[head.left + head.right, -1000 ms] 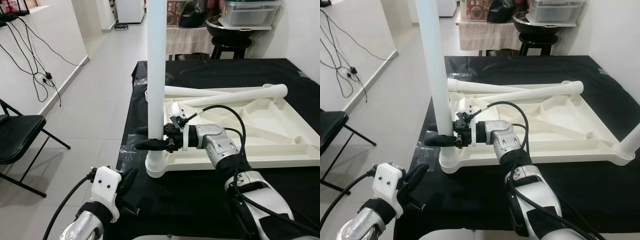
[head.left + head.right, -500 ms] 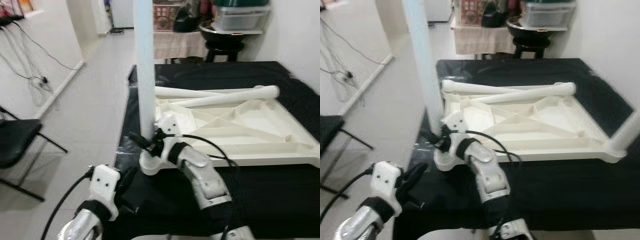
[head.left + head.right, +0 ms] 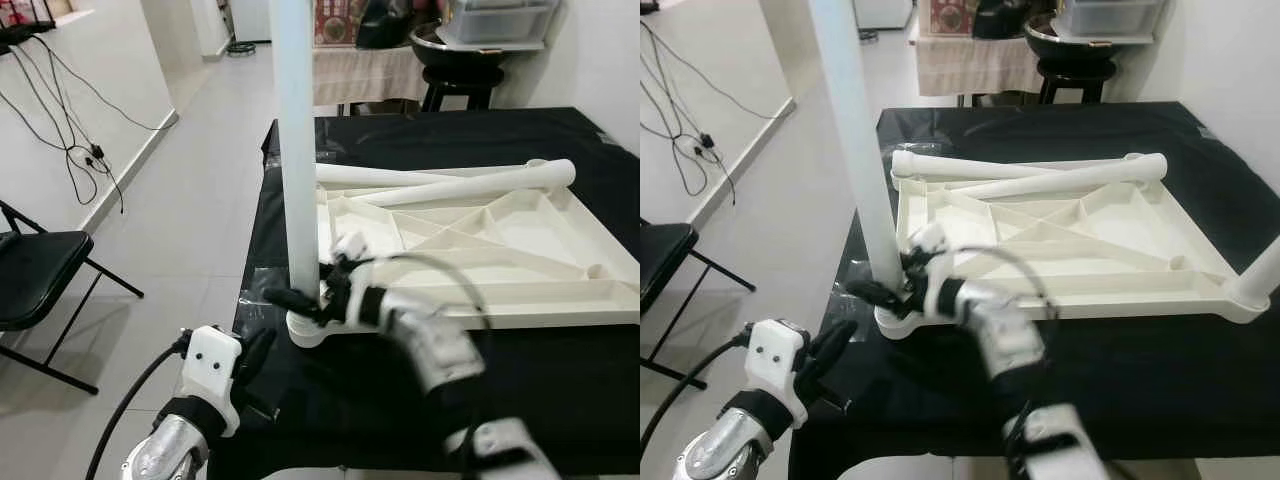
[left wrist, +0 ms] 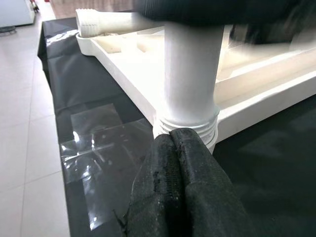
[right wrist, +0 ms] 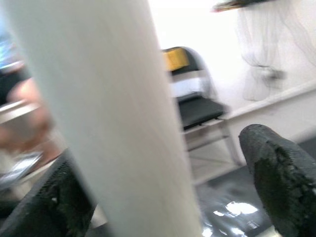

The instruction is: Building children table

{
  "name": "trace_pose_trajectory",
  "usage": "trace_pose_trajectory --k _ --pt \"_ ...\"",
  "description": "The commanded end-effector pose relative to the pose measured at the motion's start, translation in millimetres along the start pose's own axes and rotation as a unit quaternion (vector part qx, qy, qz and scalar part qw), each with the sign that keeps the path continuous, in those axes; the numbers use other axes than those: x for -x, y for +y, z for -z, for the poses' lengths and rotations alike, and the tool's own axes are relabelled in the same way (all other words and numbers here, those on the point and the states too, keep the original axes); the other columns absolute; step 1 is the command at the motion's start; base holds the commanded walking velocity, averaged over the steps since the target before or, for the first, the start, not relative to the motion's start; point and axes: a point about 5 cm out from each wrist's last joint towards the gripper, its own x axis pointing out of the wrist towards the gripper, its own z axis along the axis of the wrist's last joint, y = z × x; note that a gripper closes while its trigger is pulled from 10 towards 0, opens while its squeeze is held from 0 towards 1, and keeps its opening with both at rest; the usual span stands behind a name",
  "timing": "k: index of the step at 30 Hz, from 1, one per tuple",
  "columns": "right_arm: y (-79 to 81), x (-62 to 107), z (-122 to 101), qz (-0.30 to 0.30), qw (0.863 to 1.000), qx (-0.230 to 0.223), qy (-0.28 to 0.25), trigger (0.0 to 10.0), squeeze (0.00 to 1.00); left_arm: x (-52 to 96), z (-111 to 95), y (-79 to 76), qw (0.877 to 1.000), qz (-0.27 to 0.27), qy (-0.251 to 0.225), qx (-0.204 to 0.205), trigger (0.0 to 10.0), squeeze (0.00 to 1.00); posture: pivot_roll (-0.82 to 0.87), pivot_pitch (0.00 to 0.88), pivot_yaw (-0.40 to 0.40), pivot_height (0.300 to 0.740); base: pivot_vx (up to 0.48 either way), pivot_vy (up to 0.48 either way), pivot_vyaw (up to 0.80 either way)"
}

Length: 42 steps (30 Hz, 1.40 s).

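A black cloth (image 3: 470, 135) covers the desk, with a patch of clear tape (image 4: 98, 143) stuck near its edge. On the pale tiled floor (image 3: 190, 210) beside the desk stands a black folding chair (image 3: 35, 275). Beyond the chair, black cables (image 3: 75, 120) hang down the white wall. Behind the far end of the desk stands a black stool (image 3: 460, 92) carrying a dark bowl (image 3: 1065, 32) and a clear lidded container (image 3: 497, 20), next to a cloth-draped table (image 3: 365, 72).
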Motion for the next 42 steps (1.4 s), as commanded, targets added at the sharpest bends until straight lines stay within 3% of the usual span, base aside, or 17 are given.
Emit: trace_pose_trajectory --k 1,5,10,11,12,13,14,18,25,30,31,32,33,36,40,41,42 --pt "3.1 1.4 10.1 -0.074 0.997 -0.006 0.021 10.0 0.00 -0.6 3.3 -0.9 1.000 0.000 0.003 0.000 10.0 0.00 0.04 0.056 0.004 0.740 0.000 0.000 0.00" --pt "-5.6 2.5 7.7 -0.122 0.992 -0.009 0.037 10.0 0.00 -1.4 0.0 -0.9 1.000 -0.004 -0.010 0.005 10.0 0.00 0.04 0.050 0.000 0.740 0.000 0.000 0.00" --pt "-11.3 0.7 5.2 -0.122 0.991 -0.012 0.047 10.0 0.00 -1.5 -8.3 0.2 0.999 -0.013 -0.038 0.017 10.0 0.00 0.05 0.052 -0.003 0.740 0.000 0.000 0.00" --pt "-13.7 1.4 5.3 -0.123 0.991 -0.014 0.053 6.8 0.00 -2.7 -9.3 -0.4 0.999 -0.012 -0.042 0.019 10.0 0.00 0.05 0.052 -0.003 0.740 0.000 0.000 0.00" --pt "-13.7 1.4 5.3 -0.123 0.991 -0.014 0.053 6.8 0.00 -2.7 -9.3 -0.4 0.999 -0.012 -0.042 0.019 10.0 0.00 0.05 0.052 -0.003 0.740 0.000 0.000 0.00" --pt "-14.7 3.0 6.3 -0.125 0.990 -0.019 0.057 2.0 0.00 -3.6 -8.8 -1.5 0.999 -0.010 -0.041 0.019 10.0 0.00 0.04 0.060 -0.001 0.740 0.000 0.000 0.00" --pt "-14.7 6.3 7.7 -0.134 0.989 -0.022 0.058 0.0 0.00 -4.4 -7.7 -2.2 0.999 -0.006 -0.038 0.018 10.0 0.00 0.04 0.060 -0.001 0.740 0.000 0.000 0.00" --pt "-15.2 13.9 9.4 -0.142 0.988 -0.028 0.050 0.0 0.00 -4.9 -6.4 -2.7 0.999 -0.003 -0.035 0.016 10.0 0.00 0.04 0.067 0.006 0.740 0.000 0.000 0.00" --pt "-20.9 30.8 14.4 -0.099 0.994 -0.008 0.049 0.0 0.00 -5.0 -8.5 -2.0 0.999 0.004 -0.037 0.011 10.0 0.00 0.02 0.085 0.016 0.740 0.000 0.000 0.00" --pt "-14.9 34.6 22.2 -0.019 0.998 0.002 0.067 0.0 0.00 -3.0 -11.7 0.9 0.999 -0.010 -0.046 0.000 10.0 0.00 0.02 0.090 0.011 0.740 0.000 0.000 0.00" --pt "-10.1 21.7 31.1 0.163 0.984 -0.048 0.048 0.0 0.00 -1.4 -15.0 3.8 0.998 -0.022 -0.055 -0.010 10.0 0.00 0.02 0.108 -0.001 0.740 0.000 0.000 0.00" --pt "9.8 18.2 42.6 0.205 0.974 -0.067 0.066 0.0 0.00 -0.1 -17.7 5.0 0.998 -0.028 -0.063 0.004 10.0 0.00 0.02 0.122 0.002 0.740 0.000 0.000 0.00" --pt "25.1 16.3 47.5 0.231 0.968 -0.059 0.073 0.0 0.00 0.9 -19.8 6.3 0.997 -0.032 -0.069 0.004 10.0 0.00 0.02 0.122 0.009 0.740 0.000 0.000 0.00" --pt "37.4 11.2 49.4 0.207 0.975 -0.034 0.076 0.0 0.00 1.2 -19.8 6.5 0.997 -0.032 -0.069 0.002 10.0 0.00 0.00 0.103 0.021 0.740 0.000 0.000 0.00" --pt "27.8 9.7 45.4 0.220 0.973 -0.035 0.064 0.0 0.00 0.5 -18.3 6.1 0.997 -0.031 -0.066 -0.004 10.0 0.00 0.01 0.111 0.022 0.740 0.000 0.000 0.00" --pt "20.5 3.9 42.5 0.211 0.975 -0.028 0.066 10.0 0.00 -1.3 -17.3 5.9 0.997 -0.029 -0.065 -0.002 10.0 0.00 0.02 0.106 0.014 0.740 0.000 0.000 0.00" --pt "18.5 1.4 41.3 0.206 0.976 -0.022 0.068 10.0 0.00 -1.8 -16.7 6.0 0.997 -0.030 -0.065 -0.002 10.0 0.00 0.02 0.106 0.014 0.740 0.000 0.000 0.00"
